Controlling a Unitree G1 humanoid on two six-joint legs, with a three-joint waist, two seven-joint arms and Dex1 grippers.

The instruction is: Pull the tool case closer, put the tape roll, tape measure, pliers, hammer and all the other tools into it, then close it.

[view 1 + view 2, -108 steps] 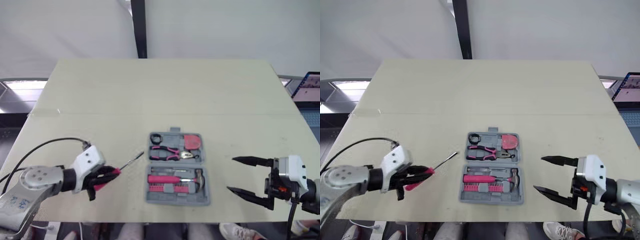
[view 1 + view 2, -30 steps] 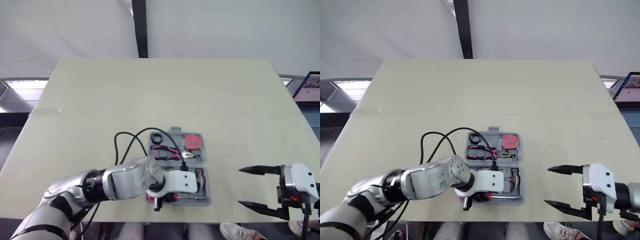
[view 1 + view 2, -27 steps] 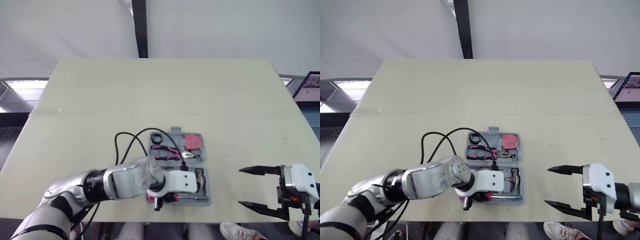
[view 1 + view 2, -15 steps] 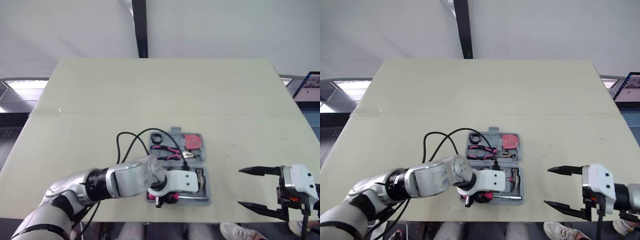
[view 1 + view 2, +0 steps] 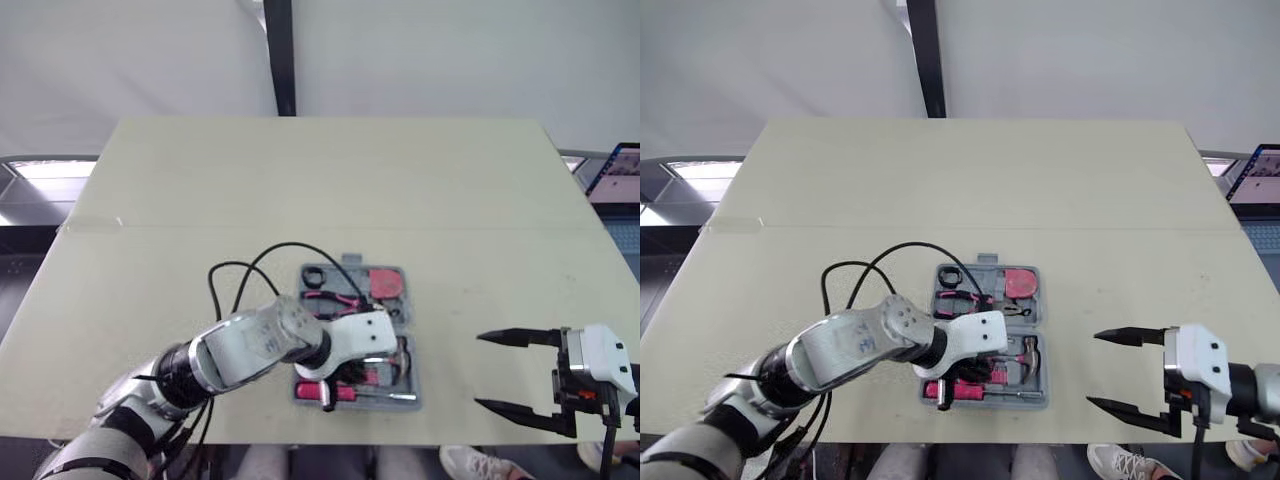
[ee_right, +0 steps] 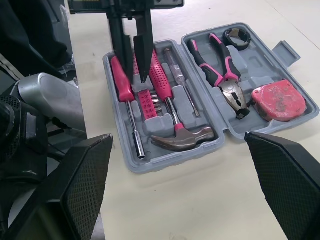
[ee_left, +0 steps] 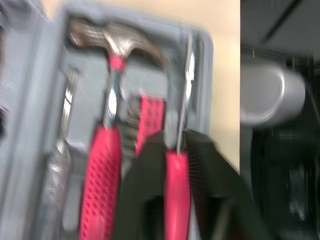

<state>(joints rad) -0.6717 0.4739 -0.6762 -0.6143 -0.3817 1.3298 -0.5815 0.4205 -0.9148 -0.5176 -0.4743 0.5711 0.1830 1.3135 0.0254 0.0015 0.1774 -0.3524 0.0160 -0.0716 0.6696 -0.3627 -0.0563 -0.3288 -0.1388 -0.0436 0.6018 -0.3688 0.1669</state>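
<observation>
The grey tool case [image 5: 405, 318] lies open near the table's front edge. It holds a black tape roll [image 6: 236, 36], pink pliers [image 6: 220, 75], a red tape measure [image 6: 277, 100], a hammer [image 6: 175, 125] and a strip of pink bits [image 6: 147, 102]. My left gripper [image 5: 325, 385] hangs over the case's near half, nearly shut above a pink-handled screwdriver [image 7: 177, 200]. Its shaft [image 7: 187, 90] lies along the slot at the case's front edge. My right gripper [image 5: 479, 370] stands open right of the case, holding nothing.
A black cable [image 5: 250, 280] loops from my left arm over the table left of the case. A laptop [image 5: 615, 170] sits past the table's right edge. A dark pole [image 5: 278, 55] stands behind the far edge. The case's front wall is close to the table edge.
My left wrist has turned and its arm has swung right. The screwdriver now lies lower, along the case's front slot. The right gripper has stayed still and open.
</observation>
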